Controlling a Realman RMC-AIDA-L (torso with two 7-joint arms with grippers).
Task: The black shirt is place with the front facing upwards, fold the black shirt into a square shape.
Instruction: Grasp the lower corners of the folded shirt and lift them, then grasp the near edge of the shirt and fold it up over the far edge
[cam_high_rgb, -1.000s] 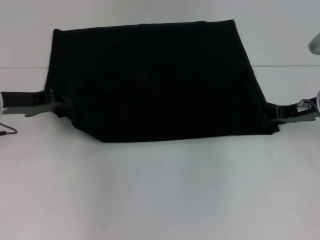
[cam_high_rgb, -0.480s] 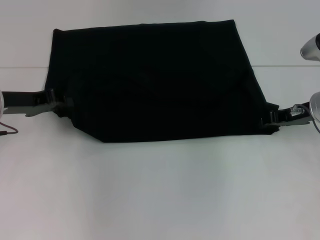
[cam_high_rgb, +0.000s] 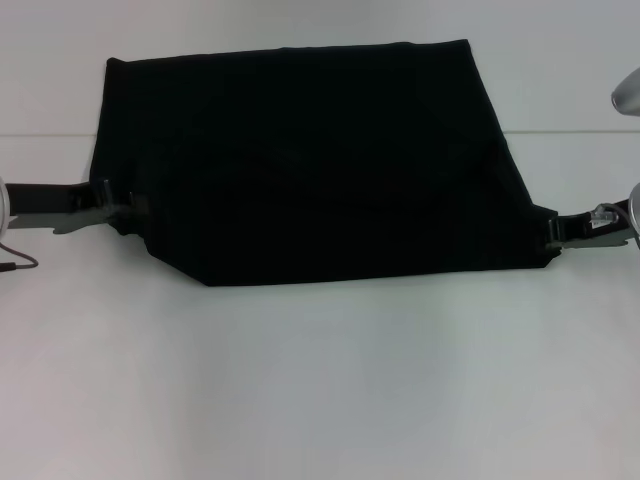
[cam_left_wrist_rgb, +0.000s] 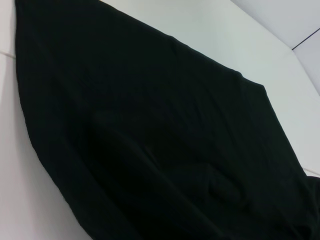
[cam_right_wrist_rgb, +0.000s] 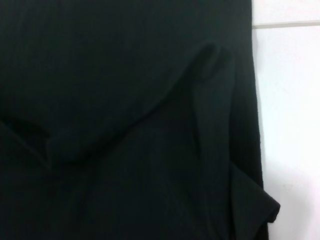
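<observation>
Black shirt (cam_high_rgb: 310, 160) spread flat on white table (cam_high_rgb: 320, 380), centre and far half of the work area, already folded to a rough trapezoid: far edge wider, near edge shorter. No lettering or label visible. Long axis running left to right. Soft ridges and a turned-up corner flap visible in right wrist view (cam_right_wrist_rgb: 125, 120); left wrist view (cam_left_wrist_rgb: 150, 140) filled by dark cloth with a shallow crease.

Left gripper (cam_high_rgb: 122, 208) raised at shirt's left edge, fingers reaching right into the cloth at the near-left corner; appears pinched on the edge, but too dark to confirm, so grip cannot be told. Right gripper (cam_high_rgb: 553, 232) low at the near-right corner, touching or just beside the cloth tip; width likewise cannot be told.

Shirt lying between the two grippers, one at each end of the long axis, neither nearer than the other. Judgement: next fold likely lifts both near corners together and carries them toward the far edge; uneven lift risks skewing the square.

Table plain white, faint seam line crossing left to right behind the shirt. Room otherwise out of view.
</observation>
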